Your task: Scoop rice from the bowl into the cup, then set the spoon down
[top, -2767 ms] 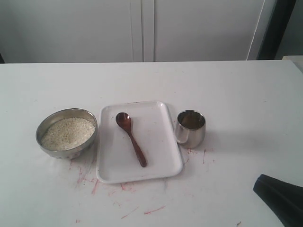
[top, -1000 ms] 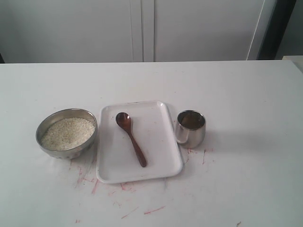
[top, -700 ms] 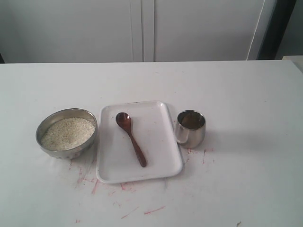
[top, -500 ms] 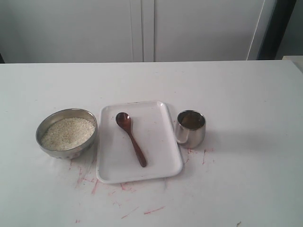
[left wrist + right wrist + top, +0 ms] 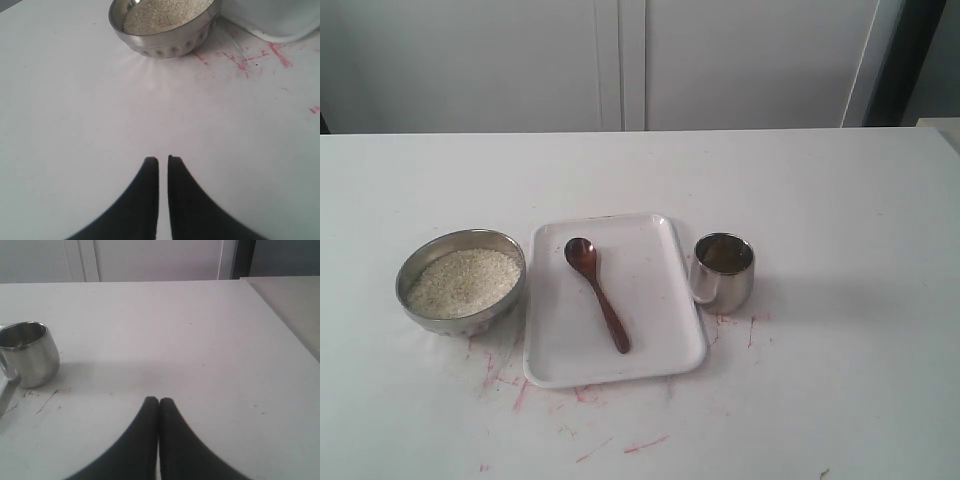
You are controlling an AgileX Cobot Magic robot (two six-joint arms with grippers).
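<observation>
The steel bowl (image 5: 461,281) stands at the left of the table, holding white-beige rice (image 5: 463,281). A reddish-brown spoon (image 5: 597,291) lies on the white tray (image 5: 660,345), scoop away from the camera. To the tray's right stands the small steel cup (image 5: 723,270). Neither gripper shows in the exterior view. In the left wrist view my left gripper (image 5: 163,160) hovers over bare table, its fingers nearly touching with nothing between them, well short of the bowl (image 5: 165,37). My right gripper (image 5: 159,401) is shut and empty, apart from the cup (image 5: 27,354).
Red scribble marks (image 5: 565,400) cover the white table in front of the tray and near the cup. White cabinet doors (image 5: 620,60) stand behind the table. The table's right edge (image 5: 280,322) shows in the right wrist view.
The right arm's dark tip, seen at the lower right corner 2.8 s ago, has left the exterior view. Bowl, spoon, tray and cup have not moved.
</observation>
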